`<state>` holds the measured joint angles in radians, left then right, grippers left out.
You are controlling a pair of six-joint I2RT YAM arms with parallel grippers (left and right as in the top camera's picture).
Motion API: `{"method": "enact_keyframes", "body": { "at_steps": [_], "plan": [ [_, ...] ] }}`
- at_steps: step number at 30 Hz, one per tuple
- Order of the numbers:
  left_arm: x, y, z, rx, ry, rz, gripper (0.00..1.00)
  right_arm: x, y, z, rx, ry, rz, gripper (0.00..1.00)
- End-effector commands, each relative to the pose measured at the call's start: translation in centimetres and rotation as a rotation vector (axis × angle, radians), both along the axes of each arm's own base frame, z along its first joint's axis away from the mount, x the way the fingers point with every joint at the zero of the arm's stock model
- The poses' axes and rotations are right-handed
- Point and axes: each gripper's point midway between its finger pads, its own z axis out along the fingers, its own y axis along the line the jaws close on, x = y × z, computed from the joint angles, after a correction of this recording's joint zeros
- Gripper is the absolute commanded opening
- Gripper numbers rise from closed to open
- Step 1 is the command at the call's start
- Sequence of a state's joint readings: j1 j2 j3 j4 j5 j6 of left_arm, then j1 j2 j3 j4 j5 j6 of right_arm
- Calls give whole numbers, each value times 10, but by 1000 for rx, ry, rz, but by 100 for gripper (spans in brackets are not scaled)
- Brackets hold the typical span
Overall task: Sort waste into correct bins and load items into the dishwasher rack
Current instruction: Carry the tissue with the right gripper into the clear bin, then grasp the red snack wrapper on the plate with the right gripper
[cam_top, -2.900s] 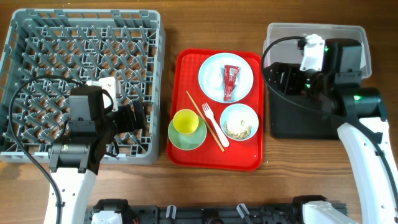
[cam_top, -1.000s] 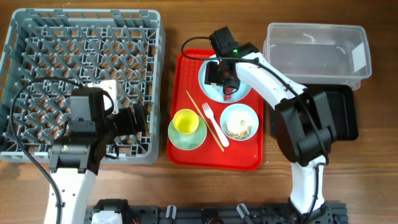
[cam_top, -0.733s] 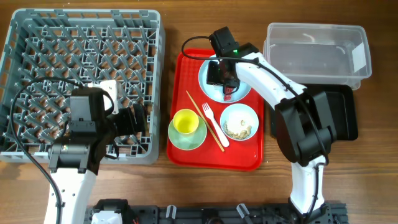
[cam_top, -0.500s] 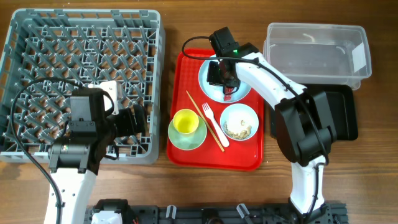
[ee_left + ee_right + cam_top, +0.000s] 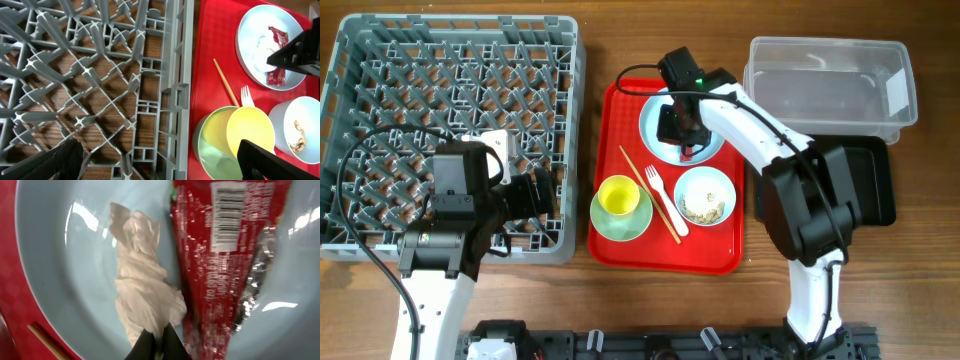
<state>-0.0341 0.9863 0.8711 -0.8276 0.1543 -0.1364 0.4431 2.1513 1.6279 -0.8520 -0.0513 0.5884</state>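
My right gripper point(image 5: 159, 341) is shut on the lower end of the crumpled white tissue point(image 5: 145, 295), which lies on the pale blue plate point(image 5: 55, 280) beside the red wrapper point(image 5: 225, 255). From overhead the right gripper point(image 5: 676, 126) hides the tissue, and only the wrapper's end point(image 5: 688, 152) shows. My left gripper point(image 5: 160, 167) hangs open over the right edge of the grey dishwasher rack point(image 5: 450, 90), holding nothing. The bowl with crumbs point(image 5: 704, 196), yellow cup point(image 5: 618, 196) on the green saucer point(image 5: 632, 226), fork point(image 5: 665, 198) and wooden stick point(image 5: 642, 180) rest on the red tray point(image 5: 620, 252).
The clear tub point(image 5: 830, 80) stands at the back right. The black tray point(image 5: 878, 190) lies in front of it, partly under my right arm. The right arm stretches from the table's front edge across the black tray to the plate.
My right gripper's jaws have closed on the tissue, staying over the plate. The left arm and the dishes have not moved.
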Motion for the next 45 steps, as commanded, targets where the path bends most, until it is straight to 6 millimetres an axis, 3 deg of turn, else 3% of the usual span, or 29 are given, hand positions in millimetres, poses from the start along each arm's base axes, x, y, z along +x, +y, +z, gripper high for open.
{"method": "enact_keyframes", "body": {
  "at_steps": [1,3,7,9,12,17,18,19,20,22,25,27,32,38,45],
  "plan": [
    [3,-1,11,-14,-30,2,100,28,-22,71,37,-164,-28,4],
    [3,-1,11,-14,-30,1,100,36,-42,103,53,-234,-76,4],
    [3,-1,11,-14,-30,1,100,46,-85,148,68,-333,-169,4],
    [3,-1,11,-14,-30,2,100,49,-108,161,69,-362,-218,4],
    [3,-1,11,-14,-30,2,100,49,-140,164,56,-357,-285,5],
    [3,-1,12,-14,-32,1,100,49,-182,153,43,-329,-379,25],
    [4,-1,12,-14,-35,1,100,49,-186,153,41,-329,-387,36],
    [4,-1,12,-14,-38,1,100,49,-189,153,39,-329,-390,54],
    [5,-1,13,-14,-40,1,100,49,-190,153,39,-328,-391,57],
    [5,-1,13,-14,-42,1,100,48,-187,153,50,-324,-370,60],
    [5,-1,13,-14,-41,1,100,46,-172,154,110,-311,-317,71],
    [5,-1,13,-14,-41,1,100,42,-141,156,188,-299,-186,76],
    [5,-1,13,-14,-41,2,100,28,-99,148,101,-281,-32,79],
    [5,-1,13,-14,-41,2,100,12,-64,121,-63,-252,-6,79],
    [5,-1,13,-14,-41,2,100,4,-35,68,-97,-146,-48,76]
  ]
}}
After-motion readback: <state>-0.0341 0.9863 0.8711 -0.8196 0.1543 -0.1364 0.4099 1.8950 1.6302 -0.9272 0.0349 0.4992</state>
